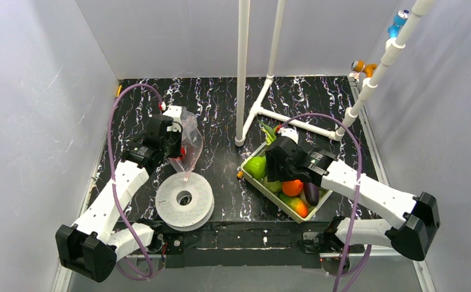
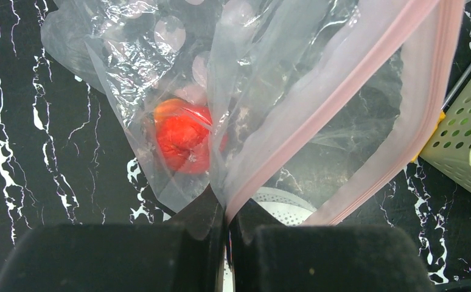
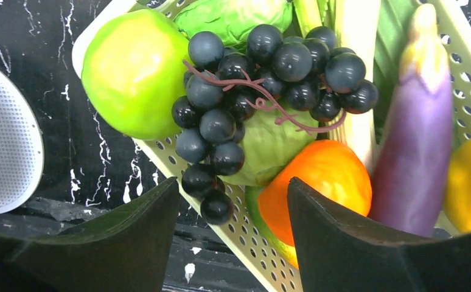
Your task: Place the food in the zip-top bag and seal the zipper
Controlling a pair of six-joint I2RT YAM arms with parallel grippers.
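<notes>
One bunch of dark toy grapes (image 3: pixel 263 85) just ahead of open right claw (image 3: pixel 232 185), long axis slanting rightward; left claw (image 2: pixel 226 210) clamped on clear crinkly zip-top bag (image 2: pixel 269 73).

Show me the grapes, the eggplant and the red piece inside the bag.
grapes (image 3: pixel 291 61), right wrist view, on a middle berry.
eggplant (image 3: pixel 415 146), right wrist view, on its purple body.
red piece (image 2: pixel 181 140), left wrist view, on its centre.
</notes>
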